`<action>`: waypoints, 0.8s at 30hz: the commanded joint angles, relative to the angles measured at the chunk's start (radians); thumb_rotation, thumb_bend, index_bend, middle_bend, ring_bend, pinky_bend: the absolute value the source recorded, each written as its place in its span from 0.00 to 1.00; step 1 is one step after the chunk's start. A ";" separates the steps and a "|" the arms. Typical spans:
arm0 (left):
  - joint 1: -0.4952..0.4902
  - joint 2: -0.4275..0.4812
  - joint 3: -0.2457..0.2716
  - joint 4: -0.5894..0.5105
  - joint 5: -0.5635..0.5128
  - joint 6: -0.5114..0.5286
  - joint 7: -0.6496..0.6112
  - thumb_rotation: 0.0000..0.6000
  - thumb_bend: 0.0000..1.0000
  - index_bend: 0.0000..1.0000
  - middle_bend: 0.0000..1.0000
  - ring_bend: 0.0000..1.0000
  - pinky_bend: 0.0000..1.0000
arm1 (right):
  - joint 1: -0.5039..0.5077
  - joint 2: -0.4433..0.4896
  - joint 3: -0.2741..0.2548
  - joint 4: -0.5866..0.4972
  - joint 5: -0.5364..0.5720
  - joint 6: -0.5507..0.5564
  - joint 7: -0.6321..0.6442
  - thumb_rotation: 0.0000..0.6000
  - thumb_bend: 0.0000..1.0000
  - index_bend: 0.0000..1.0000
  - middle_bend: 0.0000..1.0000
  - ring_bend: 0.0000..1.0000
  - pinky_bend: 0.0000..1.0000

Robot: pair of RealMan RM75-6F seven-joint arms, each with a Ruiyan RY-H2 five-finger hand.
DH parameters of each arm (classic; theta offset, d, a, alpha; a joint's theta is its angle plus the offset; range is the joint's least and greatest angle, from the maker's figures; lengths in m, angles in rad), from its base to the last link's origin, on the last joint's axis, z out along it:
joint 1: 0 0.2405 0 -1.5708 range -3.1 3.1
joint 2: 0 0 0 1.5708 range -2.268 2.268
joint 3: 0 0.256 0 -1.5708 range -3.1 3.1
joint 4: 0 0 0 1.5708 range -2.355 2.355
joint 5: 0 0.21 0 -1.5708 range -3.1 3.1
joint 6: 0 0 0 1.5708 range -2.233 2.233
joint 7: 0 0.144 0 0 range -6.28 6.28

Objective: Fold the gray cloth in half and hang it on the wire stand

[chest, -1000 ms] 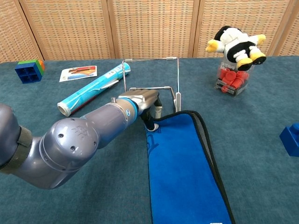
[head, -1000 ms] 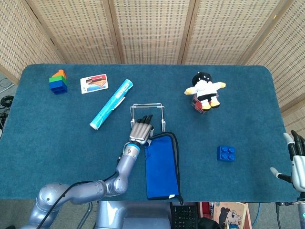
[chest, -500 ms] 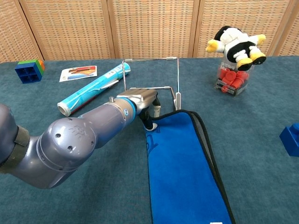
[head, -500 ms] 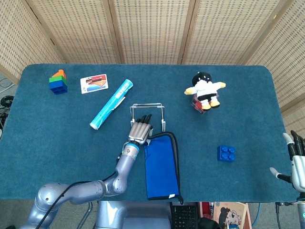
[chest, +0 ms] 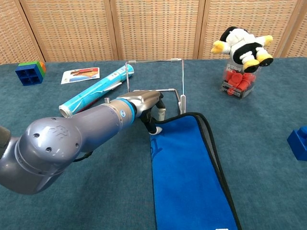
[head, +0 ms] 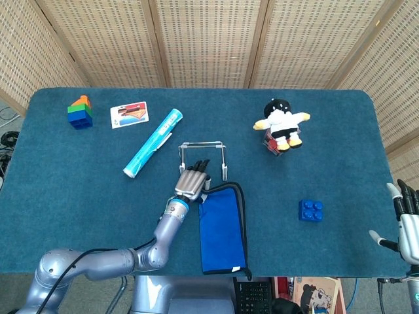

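Far at the left back corner of the table (head: pixel 59 163) I see a stack of blocks (head: pixel 80 112), blue at the bottom with green and orange on top. Next to it lies a little picture card (head: pixel 129 114). Then comes a long light-blue roll (head: pixel 152 143), lying slanted.

My left hand (head: pixel 191 181) is near the middle of the table. Its fingers are curled down on the back left corner of the cloth (head: pixel 222 227). I cannot tell if the fingers really pinch the cloth or just sit on it. The cloth looks bright blue with a dark rim. It lies flat and long, and its front end hangs a bit over the front edge of the table. The wire stand (head: pixel 203 157) stands just behind my left hand, and the cloth's back end comes right up to its foot.

More to the right, toward the back, a black and white plush toy (head: pixel 281 120) sits on a clear box of red things (chest: pixel 237 81). A blue brick (head: pixel 311 210) lies nearer the front right.

My right hand (head: pixel 407 221) is off the right front corner, fingers apart, holding nothing.
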 commanded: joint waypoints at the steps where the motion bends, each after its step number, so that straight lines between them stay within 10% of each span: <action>1: 0.013 0.016 0.008 -0.029 0.012 0.011 -0.016 1.00 0.50 0.90 0.00 0.01 0.18 | 0.000 0.001 0.000 -0.002 -0.002 0.001 0.001 1.00 0.00 0.00 0.00 0.00 0.00; 24: 0.110 0.151 0.108 -0.301 0.137 0.080 -0.103 1.00 0.50 0.90 0.00 0.03 0.18 | -0.003 0.003 -0.004 -0.010 -0.012 0.009 -0.004 1.00 0.00 0.00 0.00 0.00 0.00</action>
